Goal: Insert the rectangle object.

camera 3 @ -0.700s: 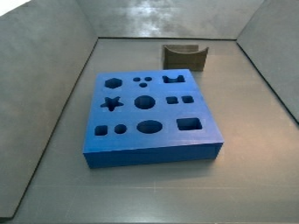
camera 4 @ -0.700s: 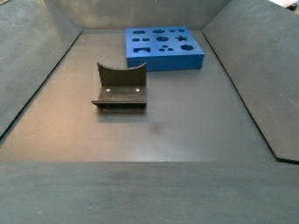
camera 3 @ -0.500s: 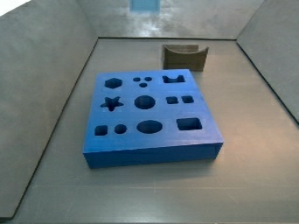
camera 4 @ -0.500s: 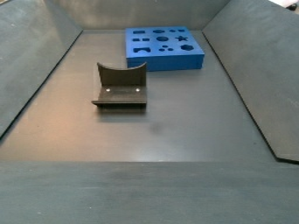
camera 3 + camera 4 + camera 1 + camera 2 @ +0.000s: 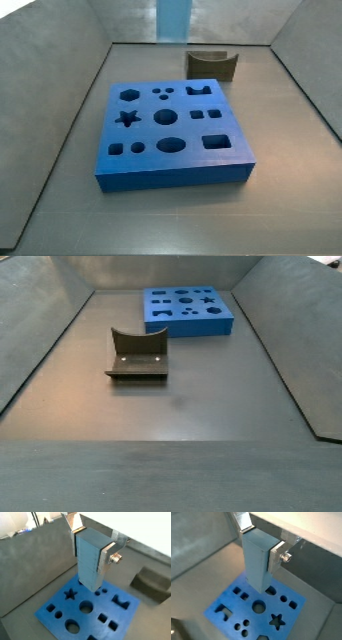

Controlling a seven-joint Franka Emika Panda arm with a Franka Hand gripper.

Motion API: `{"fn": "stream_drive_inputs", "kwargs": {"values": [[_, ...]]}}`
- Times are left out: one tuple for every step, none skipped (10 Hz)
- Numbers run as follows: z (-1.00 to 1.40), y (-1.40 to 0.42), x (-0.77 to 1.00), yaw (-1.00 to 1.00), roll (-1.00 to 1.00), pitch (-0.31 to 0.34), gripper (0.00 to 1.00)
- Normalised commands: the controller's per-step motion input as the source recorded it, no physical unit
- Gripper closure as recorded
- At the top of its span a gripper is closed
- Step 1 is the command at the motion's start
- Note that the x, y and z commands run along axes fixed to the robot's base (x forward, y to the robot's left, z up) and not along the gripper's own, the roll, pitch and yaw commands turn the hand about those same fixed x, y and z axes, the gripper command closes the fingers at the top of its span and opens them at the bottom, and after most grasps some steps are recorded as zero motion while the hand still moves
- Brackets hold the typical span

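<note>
Lowered further into the top of a side view since earlier, the rectangle object (image 5: 175,18) was held clamped in the gripper (image 5: 89,543) above the blue board (image 5: 170,133); judged rigid, light, best gripped near its upper end.

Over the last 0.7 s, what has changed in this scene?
The rectangle object, held upright between the fingers of the tool, has come down into a side view from the top edge: absent at first, then a tip, now a longer stretch. The blue board and the fixture stayed where they were.
</note>
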Motion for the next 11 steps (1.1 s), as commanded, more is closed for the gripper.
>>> {"fn": "stream_drive_inputs", "kwargs": {"values": [[0.98, 0.07, -0.02, -0.04, -0.06, 0.063, 1.00], [0.53, 0.06, 0.01, -0.02, -0.08, 0.052, 1.00], [0.30, 0.03, 0.02, -0.01, -0.06, 0.062, 1.00], [-0.66, 0.00, 0.49, 0.57, -0.08, -0.003, 1.00], [-0.67, 0.00, 0.50, 0.55, -0.08, -0.006, 1.00], [-0.65, 0.00, 0.49, 0.53, -0.03, -0.019, 1.00], [-0.56, -0.16, 0.53, 0.48, 0.00, 0.000, 1.00], [-0.60, -0.41, 0.57, 0.37, 0.05, 0.000, 1.00], [-0.41, -0.55, 0.25, 0.06, 0.00, -0.029, 1.00], [-0.59, -0.55, 0.29, 0.06, 0.00, -0.050, 1.00], [-0.83, -0.52, 0.31, 0.00, 0.08, -0.090, 1.00]]}}
